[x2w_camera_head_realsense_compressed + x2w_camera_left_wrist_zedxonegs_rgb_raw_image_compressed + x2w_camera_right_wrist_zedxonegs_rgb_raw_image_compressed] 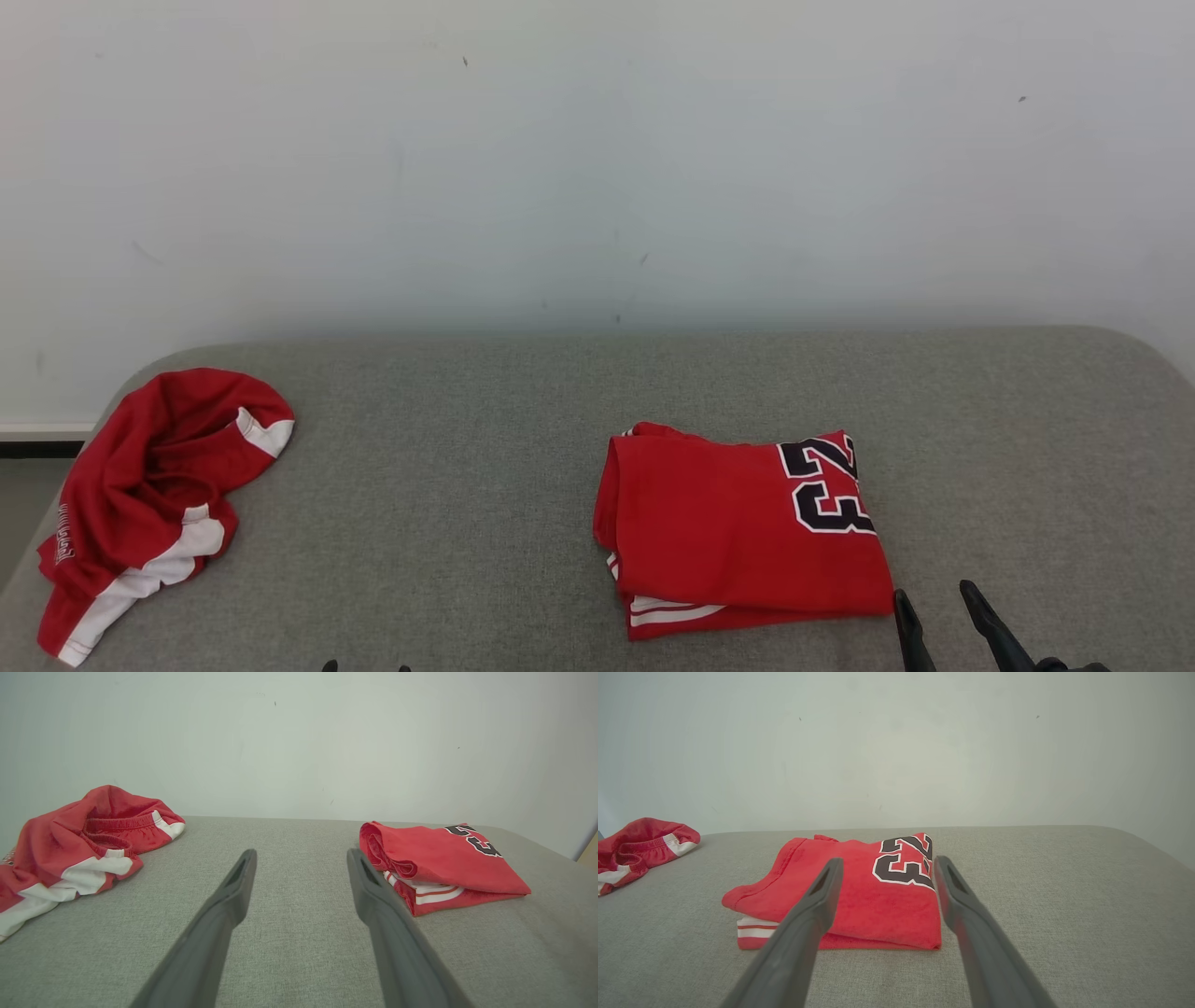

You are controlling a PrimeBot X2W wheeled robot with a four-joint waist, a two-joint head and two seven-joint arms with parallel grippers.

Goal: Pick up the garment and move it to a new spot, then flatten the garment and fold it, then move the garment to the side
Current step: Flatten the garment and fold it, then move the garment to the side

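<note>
A pale wall (597, 159) takes up the far half of my head view, from 9 o'clock round to 3 o'clock. Below it lies the grey cushioned surface (448, 523), with rounded corners at 10 and 2 o'clock.

The folded jersey (728, 532) lies flat on that surface at about 5 o'clock from the middle of the head view. It is a red rectangle with a dark, white-edged "23" at its 1 o'clock corner and white-striped layers showing at its 7 o'clock corner. My right wrist view has it (878, 910) straight ahead at 12 o'clock. My left wrist view has it (434, 858) off at 2 o'clock.

The crumpled garment (154, 485), red with white bands, is heaped near the surface's edge at 8 o'clock, well apart from the jersey. It shows at 9 o'clock in my left wrist view (70, 844) and my right wrist view (640, 844).

My right gripper (933, 590) sits at the 5 o'clock bottom edge, just beside the jersey's 5 o'clock corner. Its fingers are spread wide and hold nothing (888, 859).

My left gripper (366, 666) barely peeks in at 7 o'clock. Its fingers are spread too, over bare grey cloth between the two garments (301, 854)
</note>
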